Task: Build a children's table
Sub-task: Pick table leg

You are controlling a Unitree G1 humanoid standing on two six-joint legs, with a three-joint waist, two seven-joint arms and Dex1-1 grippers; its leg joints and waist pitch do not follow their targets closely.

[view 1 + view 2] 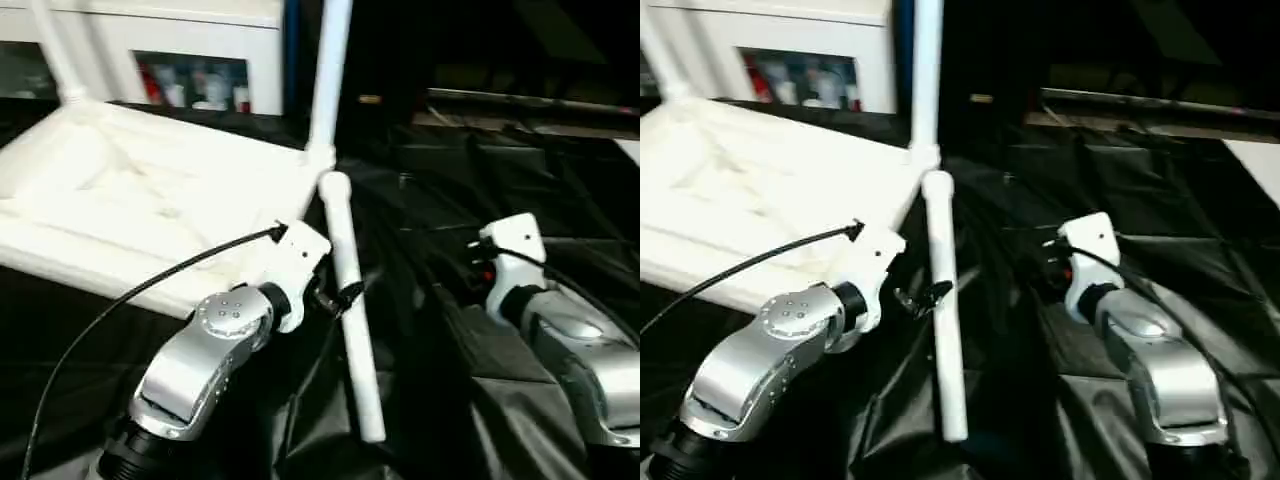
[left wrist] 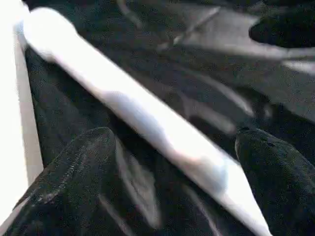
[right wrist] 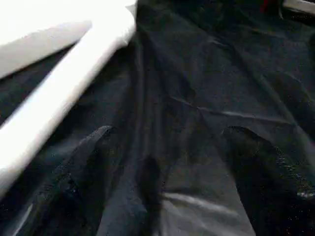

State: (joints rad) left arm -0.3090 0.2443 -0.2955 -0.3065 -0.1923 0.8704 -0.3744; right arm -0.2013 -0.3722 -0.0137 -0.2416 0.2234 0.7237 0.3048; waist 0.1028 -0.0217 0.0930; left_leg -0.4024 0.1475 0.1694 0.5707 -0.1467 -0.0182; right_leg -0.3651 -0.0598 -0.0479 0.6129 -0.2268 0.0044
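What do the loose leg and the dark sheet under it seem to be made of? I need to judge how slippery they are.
The loose leg looks like smooth white plastic: an even colour with a soft sheen along its round length. The dark sheet looks like thin glossy plastic film or coated fabric: it creases sharply and glints along the folds. Which of the two I cannot tell.

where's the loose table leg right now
The loose leg lies on the black sheet in the head view's middle, beside the tabletop, between the open left pincer's fingers.
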